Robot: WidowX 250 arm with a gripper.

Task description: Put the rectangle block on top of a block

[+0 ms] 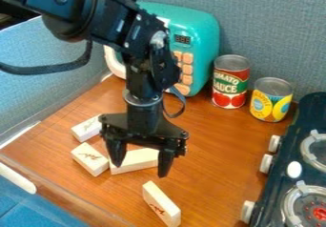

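Observation:
The black gripper point(141, 165) hangs over the middle of the wooden table with its two fingers apart, so it is open. Between and behind the fingers lies a pale rectangular block point(136, 160), partly hidden by them. Just left of it is another pale block point(90, 159) with a dark mark on top. Farther back, a third pale block point(87, 128) is partly covered by the gripper's left side. Nearer the front, to the right of the gripper, one more rectangular block point(161, 204) stands apart from the others, with a red-brown mark on its side.
Behind the arm is a teal toy microwave point(202, 35). A tomato sauce can point(230, 81) and a yellow-labelled can point(271, 99) stand at the back right. A dark toy stove point(305, 173) runs along the right edge. The wooden table point(219, 173) lies between blocks and stove.

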